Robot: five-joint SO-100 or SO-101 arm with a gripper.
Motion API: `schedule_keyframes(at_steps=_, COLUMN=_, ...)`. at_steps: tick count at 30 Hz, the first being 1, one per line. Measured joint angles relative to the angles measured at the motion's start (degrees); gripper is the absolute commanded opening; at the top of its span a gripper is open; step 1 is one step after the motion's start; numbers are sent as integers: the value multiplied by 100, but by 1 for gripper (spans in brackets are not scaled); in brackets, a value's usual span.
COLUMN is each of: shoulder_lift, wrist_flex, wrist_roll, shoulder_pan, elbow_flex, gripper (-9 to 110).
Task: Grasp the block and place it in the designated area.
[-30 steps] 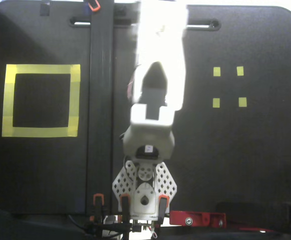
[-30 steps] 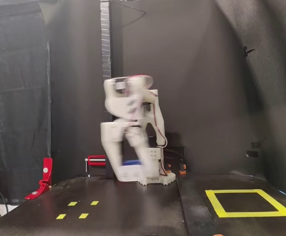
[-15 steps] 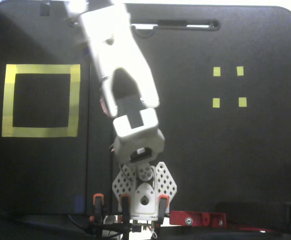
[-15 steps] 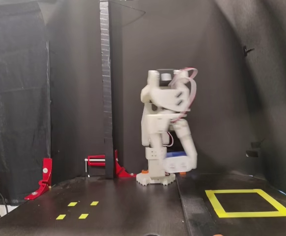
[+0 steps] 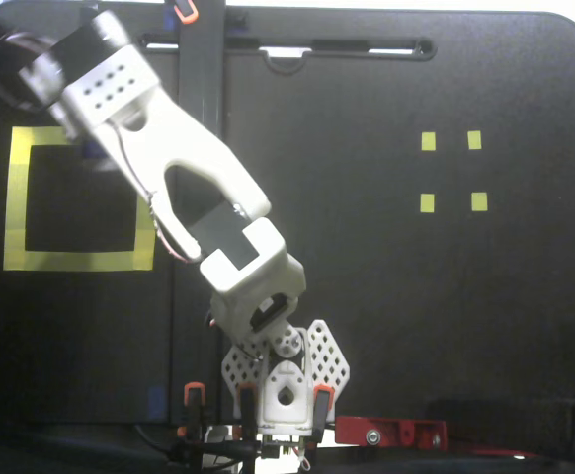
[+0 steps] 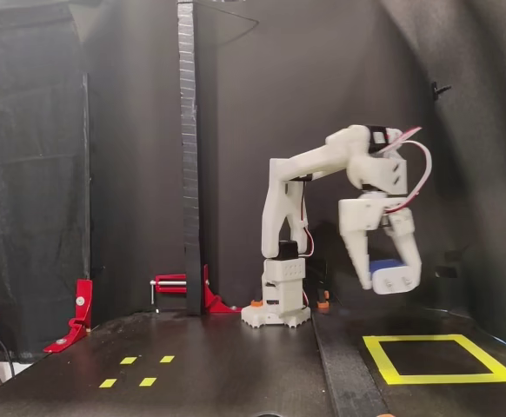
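In a fixed view from the side, my gripper point(image 6: 390, 280) hangs in the air, shut on the dark-blue block point(image 6: 385, 264) held between its white fingers. It hovers well above the floor, over the near-left part of the designated area point(image 6: 444, 379), a yellow tape square. In a fixed view from above, the white arm point(image 5: 179, 158) reaches from its base up-left across the designated area point(image 5: 80, 260). There the wrist partly covers the gripper and the block.
Four tiny yellow markers point(image 5: 428, 141) point(image 6: 128, 360) lie on the opposite side of the black mat. A black upright post point(image 6: 186, 130) stands behind the arm's base point(image 6: 276, 314). Red clamps point(image 6: 79, 313) point(image 5: 386, 432) sit at the mat's edges.
The arm has swung from the middle of the mat over to the yellow square's side, carrying the blue block with it.
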Motion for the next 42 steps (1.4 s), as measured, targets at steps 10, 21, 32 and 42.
schedule_keyframes(at_steps=10, shoulder_lift=-79, wrist_flex=35, wrist_roll=202, shoulder_pan=-352, elbow_flex=0, gripper=18)
schedule_keyframes(at_steps=21, shoulder_lift=-976, wrist_flex=-483, wrist_roll=202, shoulder_pan=-439, elbow_flex=0, gripper=18)
schedule_keyframes(at_steps=32, shoulder_lift=-1916, wrist_flex=-861, wrist_roll=360, shoulder_pan=-703, elbow_flex=0, gripper=18)
schedule_keyframes(at_steps=42, shoulder_lift=-2382, wrist_flex=-879, wrist_roll=396, shoulder_pan=-791, elbow_flex=0, gripper=18)
